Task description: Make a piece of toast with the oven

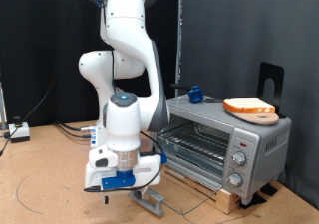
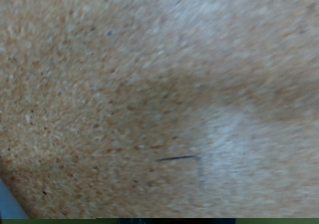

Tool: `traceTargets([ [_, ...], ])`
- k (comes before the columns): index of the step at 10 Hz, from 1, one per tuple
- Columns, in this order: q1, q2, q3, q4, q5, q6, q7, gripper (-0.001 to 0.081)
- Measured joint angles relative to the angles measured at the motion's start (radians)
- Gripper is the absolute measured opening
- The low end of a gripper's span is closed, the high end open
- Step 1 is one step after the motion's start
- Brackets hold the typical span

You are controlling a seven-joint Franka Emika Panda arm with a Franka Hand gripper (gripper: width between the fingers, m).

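Observation:
The silver toaster oven (image 1: 239, 144) stands at the exterior view's right on a wooden slatted base. Its door (image 1: 159, 189) is dropped open and the wire rack (image 1: 194, 139) shows inside. The piece of toast (image 1: 247, 106), orange-tan, lies on top of the oven on a round tan board (image 1: 263, 115). My gripper (image 1: 110, 184) hangs low over the table, to the left of the open door and its handle (image 1: 152, 200). Its fingers are mostly hidden in the exterior view. The wrist view shows only blurred brown tabletop (image 2: 159, 105), with no fingers and no object.
A small blue object (image 1: 195, 93) sits on the oven's top near its back left corner. A black stand (image 1: 271, 80) rises behind the oven. Cables (image 1: 70, 129) run along the table's far left, near a white box (image 1: 18, 132).

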Motion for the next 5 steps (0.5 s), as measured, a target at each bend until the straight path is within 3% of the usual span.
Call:
traceTargets([
  [3, -0.01, -0.095, -0.039, -0.031, -0.063, -0.037, -0.034, 0.0809],
  [5, -0.028, -0.168, -0.047, -0.051, -0.067, -0.104, -0.09, 0.0809],
])
